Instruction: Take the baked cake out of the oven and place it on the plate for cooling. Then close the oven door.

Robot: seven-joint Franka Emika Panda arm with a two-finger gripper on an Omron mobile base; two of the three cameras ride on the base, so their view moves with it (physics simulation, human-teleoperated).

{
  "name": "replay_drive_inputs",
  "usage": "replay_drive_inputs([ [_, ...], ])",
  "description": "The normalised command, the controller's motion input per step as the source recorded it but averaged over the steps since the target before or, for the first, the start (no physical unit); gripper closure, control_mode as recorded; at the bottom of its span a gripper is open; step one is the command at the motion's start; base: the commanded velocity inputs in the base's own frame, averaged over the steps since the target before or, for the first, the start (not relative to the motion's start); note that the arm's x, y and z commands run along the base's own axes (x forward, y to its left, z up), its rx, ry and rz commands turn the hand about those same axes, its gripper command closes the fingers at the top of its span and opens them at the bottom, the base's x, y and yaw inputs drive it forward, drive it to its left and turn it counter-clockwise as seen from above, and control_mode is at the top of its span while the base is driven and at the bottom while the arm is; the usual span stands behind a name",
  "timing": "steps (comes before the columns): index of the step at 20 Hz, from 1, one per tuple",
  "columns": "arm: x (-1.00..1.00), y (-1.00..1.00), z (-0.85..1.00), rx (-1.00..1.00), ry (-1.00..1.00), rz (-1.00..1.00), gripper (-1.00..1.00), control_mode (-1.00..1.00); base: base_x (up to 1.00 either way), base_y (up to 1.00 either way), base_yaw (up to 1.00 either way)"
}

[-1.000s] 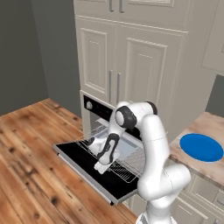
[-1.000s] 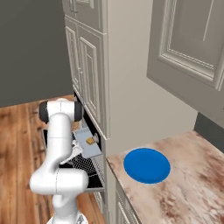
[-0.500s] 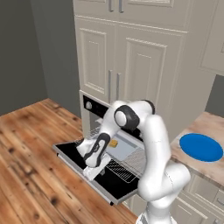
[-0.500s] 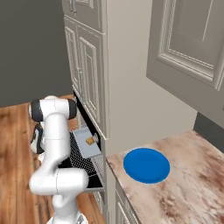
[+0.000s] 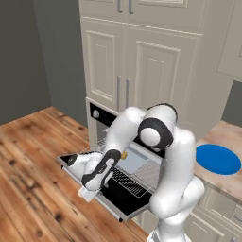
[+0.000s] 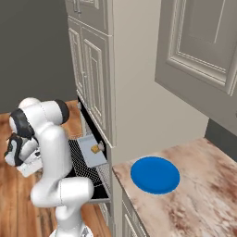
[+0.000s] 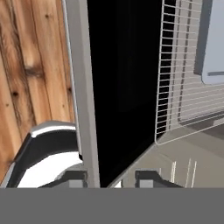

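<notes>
With the oven door (image 5: 118,198) lying open beneath the gripper (image 5: 85,191), whose jaw state I could not tell, the baked cake (image 6: 95,148) sat beyond on its tray, the plate (image 6: 154,174) bare.

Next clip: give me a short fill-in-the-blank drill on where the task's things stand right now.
1. The oven door hangs ____.
2. The baked cake sits on the grey ____, not on the plate.
3. That plate's colour is ____.
4. The pulled-out wire rack carries the ____.

Missing words: open; tray; blue; tray
</notes>
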Motion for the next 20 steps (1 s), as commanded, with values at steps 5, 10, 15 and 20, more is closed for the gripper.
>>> replay_drive_inputs([
  [5, -0.13, -0.05, 1.0, 0.0, -0.3, 0.0, -1.0, -1.0, 0.0, 0.0, 0.0],
  [10, 0.07, -0.15, 1.0, 0.0, -0.11, 0.0, -1.0, -1.0, 0.0, 0.0, 0.0],
  [15, 0.31, -0.08, 0.99, 0.0, 0.0, 0.06, -1.0, -1.0, 0.0, 0.0, 0.0],
  [20, 0.25, -0.09, 0.64, -0.06, 0.04, 0.14, -1.0, -1.0, 0.0, 0.0, 0.0],
])
